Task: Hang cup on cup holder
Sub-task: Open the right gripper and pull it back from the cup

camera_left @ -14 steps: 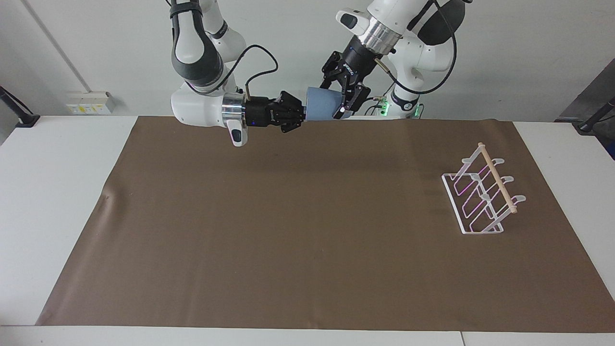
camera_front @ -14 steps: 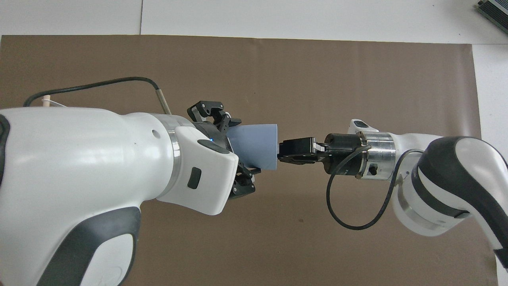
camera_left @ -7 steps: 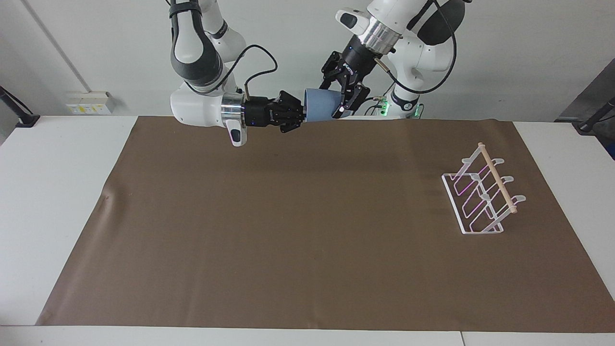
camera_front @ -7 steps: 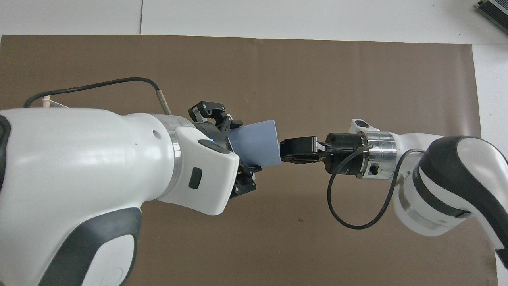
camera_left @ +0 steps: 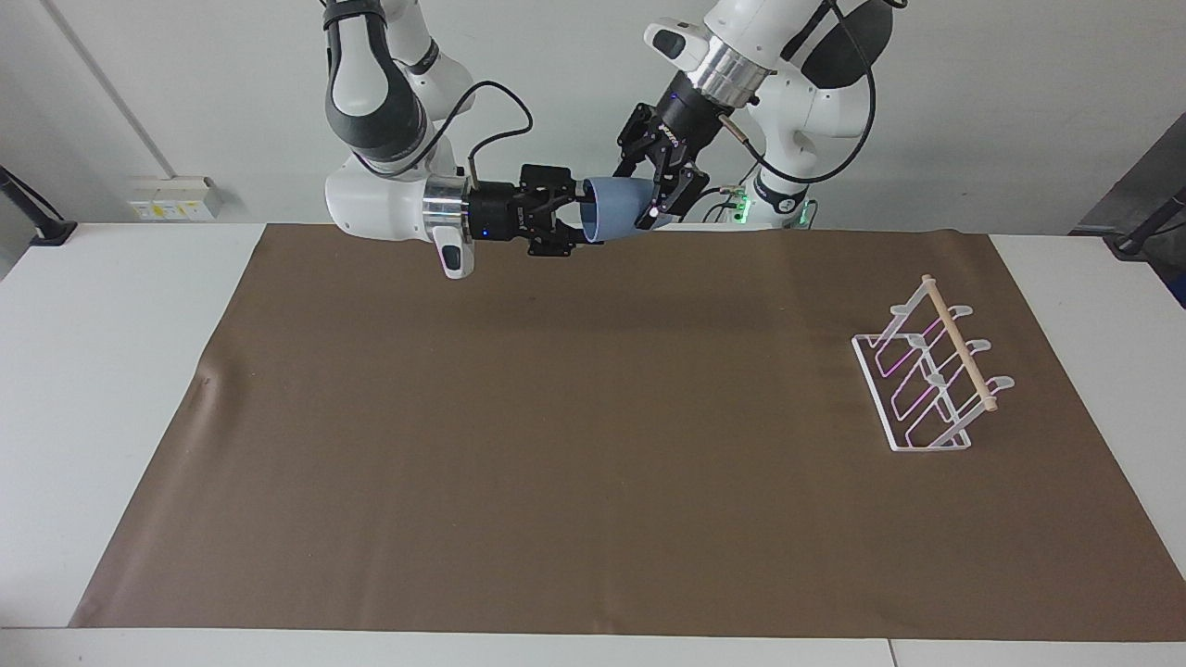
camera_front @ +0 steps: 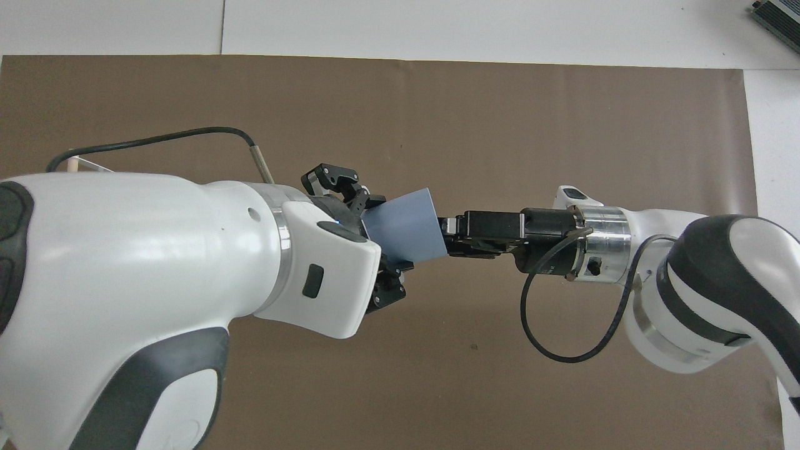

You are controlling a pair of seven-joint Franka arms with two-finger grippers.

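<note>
The light-blue cup (camera_left: 610, 206) lies sideways in the air over the middle of the brown mat, also seen from above as the cup (camera_front: 407, 226). My left gripper (camera_left: 651, 196) is shut on its narrow end. My right gripper (camera_left: 567, 219) is at the cup's wide rim with its fingers spread open, no longer pinching it; overhead, the right gripper (camera_front: 451, 235) touches or nearly touches the rim. The white wire cup holder (camera_left: 925, 382) with its wooden dowel stands on the mat toward the left arm's end. Overhead, my left arm hides it except the dowel's tip (camera_front: 74, 165).
A brown mat (camera_left: 574, 445) covers most of the white table (camera_left: 102, 371). Nothing else stands on it. Black cables loop off both wrists.
My left gripper has shut on the cup's narrow end and my right gripper has opened off the rim. The cup has tilted slightly.
</note>
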